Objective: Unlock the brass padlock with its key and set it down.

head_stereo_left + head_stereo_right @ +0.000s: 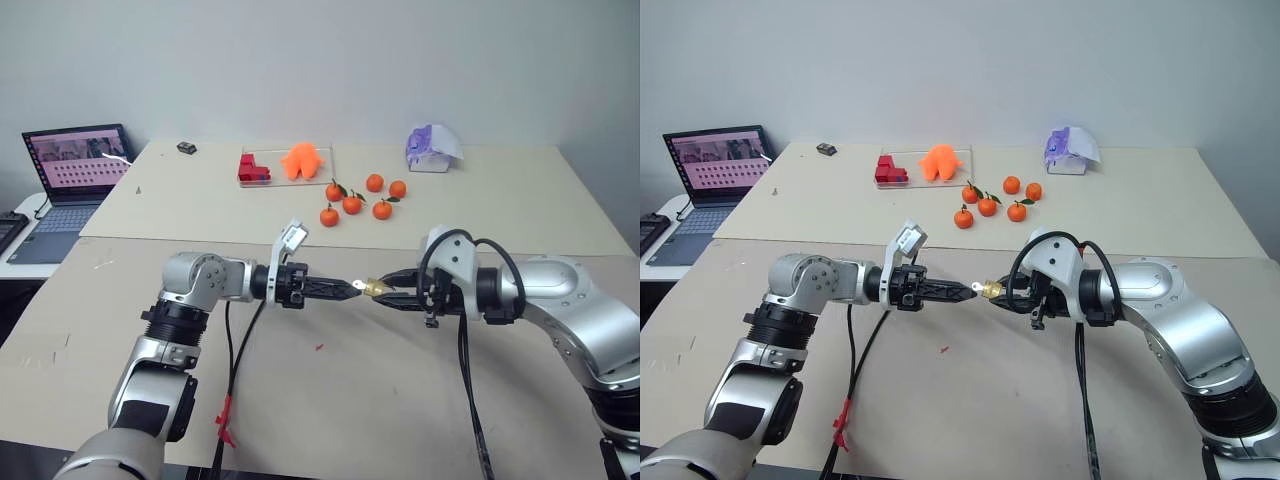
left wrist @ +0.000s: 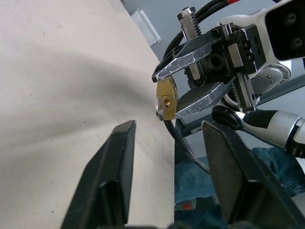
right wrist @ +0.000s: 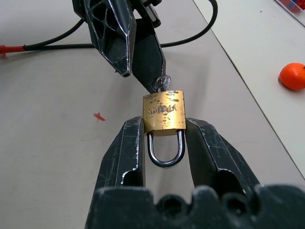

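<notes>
Brass padlock [image 1: 989,289] held aloft at centre by right end effector [image 1: 998,294], reaching in from 3 o'clock. Left end effector [image 1: 968,290] comes level from 9 o'clock, tips at the padlock. Six tangerines [image 1: 987,206] on counter [image 1: 1160,200] at 12 o'clock; laptop [image 1: 712,170] at 10 o'clock.

Brass padlock [image 3: 164,112] between both end effectors

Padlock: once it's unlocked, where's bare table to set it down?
The brass padlock hangs over bare table between both arms, with a small red scrap nearby. The strip before the tangerines is free. The far side is crowded.
</notes>
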You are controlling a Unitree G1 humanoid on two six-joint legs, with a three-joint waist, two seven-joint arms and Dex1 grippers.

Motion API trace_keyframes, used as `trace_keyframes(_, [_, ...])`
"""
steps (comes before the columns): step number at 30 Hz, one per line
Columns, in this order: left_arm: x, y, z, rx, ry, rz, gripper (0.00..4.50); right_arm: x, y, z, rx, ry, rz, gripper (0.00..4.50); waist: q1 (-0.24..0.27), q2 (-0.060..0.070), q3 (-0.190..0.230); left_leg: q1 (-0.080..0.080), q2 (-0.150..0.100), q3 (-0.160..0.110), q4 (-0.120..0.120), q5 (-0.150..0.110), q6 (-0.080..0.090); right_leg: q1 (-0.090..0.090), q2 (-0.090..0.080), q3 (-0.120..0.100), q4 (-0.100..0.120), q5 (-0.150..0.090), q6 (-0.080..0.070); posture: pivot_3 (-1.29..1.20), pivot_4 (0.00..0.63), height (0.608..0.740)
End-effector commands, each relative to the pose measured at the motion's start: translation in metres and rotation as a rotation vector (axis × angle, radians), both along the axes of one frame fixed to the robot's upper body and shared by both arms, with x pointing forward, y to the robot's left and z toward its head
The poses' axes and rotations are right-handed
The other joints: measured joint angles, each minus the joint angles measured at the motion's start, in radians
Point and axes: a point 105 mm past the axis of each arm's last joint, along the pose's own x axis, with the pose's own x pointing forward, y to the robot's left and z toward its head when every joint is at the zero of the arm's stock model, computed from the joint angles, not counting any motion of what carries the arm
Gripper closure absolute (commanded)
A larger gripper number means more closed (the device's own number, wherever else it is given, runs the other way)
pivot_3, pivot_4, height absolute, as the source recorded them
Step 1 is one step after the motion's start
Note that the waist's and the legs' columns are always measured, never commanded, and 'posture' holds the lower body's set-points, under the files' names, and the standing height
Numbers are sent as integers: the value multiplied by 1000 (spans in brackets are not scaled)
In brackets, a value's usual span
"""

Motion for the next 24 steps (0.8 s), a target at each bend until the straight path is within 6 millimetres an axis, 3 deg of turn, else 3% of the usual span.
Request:
trace_keyframes(1, [4, 0, 12, -29, -22, 2, 2205, -6, 6, 14, 7, -51, 39, 3639, 0, 0, 0, 0, 0, 0, 0, 0, 0, 0, 0, 0, 0, 0, 0, 0, 150, 697])
trace_keyframes(16, [8, -1, 10, -26, -20, 21, 2205, -9, 11, 13, 12, -48, 55, 3639, 0, 0, 0, 0, 0, 0, 0, 0, 0, 0, 0, 0, 0, 0, 1, 0, 150, 697])
trace_keyframes(20, [6, -1, 10, -32, -18, 18, 3245, -8, 11, 14, 15, -51, 53, 3639, 0, 0, 0, 0, 0, 0, 0, 0, 0, 0, 0, 0, 0, -1, 1, 0, 150, 697])
trace_keyframes(22, [5, -1, 11, -38, -17, 12, 4077, -7, 11, 14, 16, -51, 52, 3639, 0, 0, 0, 0, 0, 0, 0, 0, 0, 0, 0, 0, 0, -1, 1, 0, 150, 697])
trace_keyframes(24, [4, 0, 12, -43, -17, 6, 4430, -7, 11, 14, 15, -51, 49, 3639, -1, 0, 0, 0, 0, 0, 0, 0, 0, 0, 0, 0, 0, -1, 1, 0, 150, 697])
